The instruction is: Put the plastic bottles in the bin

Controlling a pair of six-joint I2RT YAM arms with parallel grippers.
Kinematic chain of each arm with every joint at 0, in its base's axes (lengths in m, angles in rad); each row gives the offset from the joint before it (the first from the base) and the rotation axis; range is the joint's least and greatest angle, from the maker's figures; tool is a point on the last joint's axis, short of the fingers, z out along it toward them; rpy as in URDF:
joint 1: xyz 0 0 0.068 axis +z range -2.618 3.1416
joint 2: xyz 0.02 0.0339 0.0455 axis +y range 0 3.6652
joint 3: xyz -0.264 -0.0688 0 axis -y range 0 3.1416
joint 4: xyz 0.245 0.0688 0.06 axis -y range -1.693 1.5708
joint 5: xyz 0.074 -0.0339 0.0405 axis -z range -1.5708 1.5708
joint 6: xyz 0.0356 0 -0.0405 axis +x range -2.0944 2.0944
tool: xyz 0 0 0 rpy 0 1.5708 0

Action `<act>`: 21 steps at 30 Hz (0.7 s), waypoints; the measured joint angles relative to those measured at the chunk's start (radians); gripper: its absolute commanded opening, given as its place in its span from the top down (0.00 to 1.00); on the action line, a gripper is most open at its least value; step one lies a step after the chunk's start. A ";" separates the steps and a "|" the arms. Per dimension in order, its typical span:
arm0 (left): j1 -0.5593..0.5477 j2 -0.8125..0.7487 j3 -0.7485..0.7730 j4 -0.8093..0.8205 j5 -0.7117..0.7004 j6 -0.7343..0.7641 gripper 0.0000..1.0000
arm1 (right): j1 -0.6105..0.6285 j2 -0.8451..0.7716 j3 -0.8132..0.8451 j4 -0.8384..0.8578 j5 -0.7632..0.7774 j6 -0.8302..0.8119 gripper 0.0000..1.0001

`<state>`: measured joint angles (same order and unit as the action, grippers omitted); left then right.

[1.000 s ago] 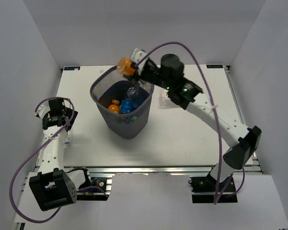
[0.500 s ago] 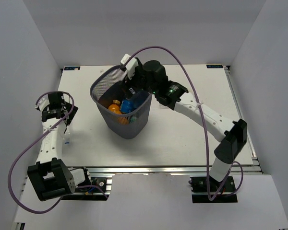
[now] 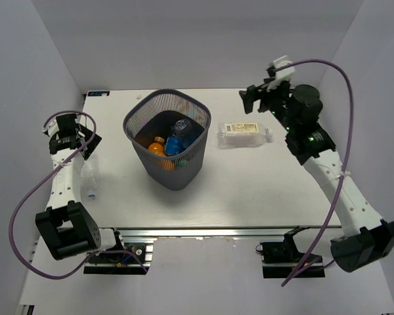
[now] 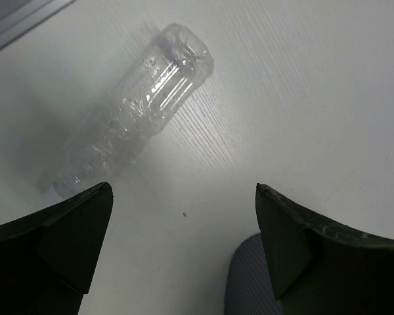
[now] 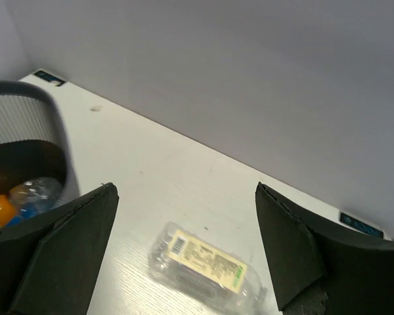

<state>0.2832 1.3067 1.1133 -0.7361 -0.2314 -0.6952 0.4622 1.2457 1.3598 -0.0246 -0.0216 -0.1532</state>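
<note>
Bin point(image 3: 165, 141): dark mesh, rounded-square rim, holding plastic bottles point(image 3: 173, 141).

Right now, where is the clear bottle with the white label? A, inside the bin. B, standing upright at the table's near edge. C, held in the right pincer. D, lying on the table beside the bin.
D: in the top view the labelled bottle lies flat on the table, just outside the bin, and the right pincer is open and empty.
</note>
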 measured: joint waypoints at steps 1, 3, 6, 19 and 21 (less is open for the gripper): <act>0.011 0.011 0.011 0.006 0.003 0.017 0.02 | -0.044 -0.027 -0.032 0.015 -0.010 0.021 0.11; 0.023 0.029 0.016 0.026 0.002 0.046 0.02 | -0.110 -0.070 -0.092 0.040 -0.026 0.054 0.11; 0.030 0.062 0.014 0.045 -0.047 0.083 0.02 | -0.207 -0.115 -0.182 0.072 -0.060 0.105 0.11; 0.034 0.277 -0.075 0.208 -0.167 0.162 0.02 | -0.451 -0.067 -0.310 0.130 -0.302 0.321 0.11; 0.034 0.313 -0.092 0.237 -0.172 0.163 0.02 | -0.452 -0.067 -0.319 0.138 -0.322 0.323 0.11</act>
<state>0.3176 1.6196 1.0214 -0.4992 -0.4038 -0.5327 0.0105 1.1790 1.0409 0.1139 -0.3435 0.1696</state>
